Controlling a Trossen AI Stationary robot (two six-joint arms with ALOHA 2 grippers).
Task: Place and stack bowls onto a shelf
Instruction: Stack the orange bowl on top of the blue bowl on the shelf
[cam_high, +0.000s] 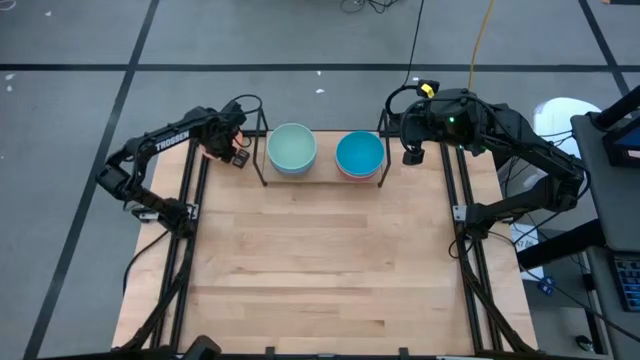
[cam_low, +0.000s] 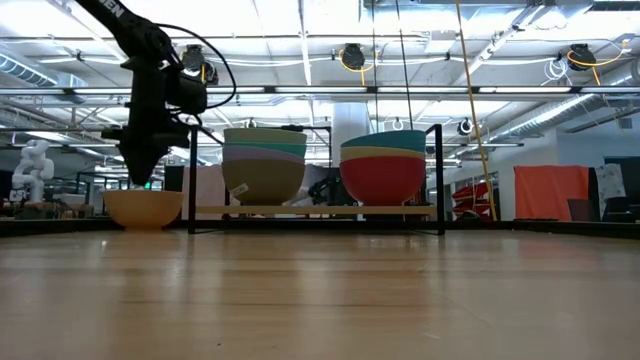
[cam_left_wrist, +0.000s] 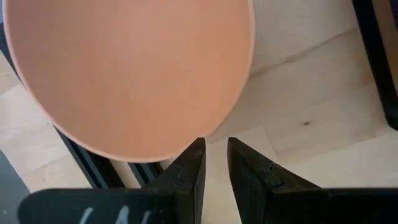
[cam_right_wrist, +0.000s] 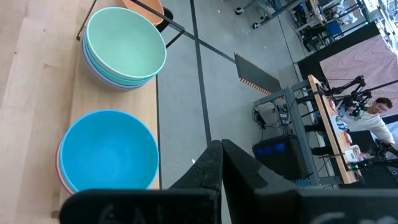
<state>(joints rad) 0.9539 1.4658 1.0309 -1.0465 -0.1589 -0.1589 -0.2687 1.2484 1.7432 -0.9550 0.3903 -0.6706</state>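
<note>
Left gripper (cam_left_wrist: 214, 163): over the orange bowl's (cam_left_wrist: 130, 74) rim, fingers slightly parted, holding nothing.
Right gripper (cam_right_wrist: 219, 163): clenched, empty, beside the shelf (cam_high: 322, 176).
Orange bowl: on the table (cam_high: 320, 270), left of shelf.
Shelf: two stacks, mint bowl (cam_high: 292, 147) and blue bowl (cam_high: 359, 153) on top.

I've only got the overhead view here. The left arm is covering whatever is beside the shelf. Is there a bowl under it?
Observer: Yes. The low view shows an orange bowl on the table, outside the shelf, with the left hand just above its rim.
Operator: Is the hand gripping it?
Observer: No. In the left wrist view its fingers stand slightly apart with nothing between them, and the bowl is just beyond the tips.
Operator: What's under the teal-blue bowl near the right arm?
Observer: From the side, the teal-blue bowl sits in a cream bowl, which sits in a red bowl.
</note>
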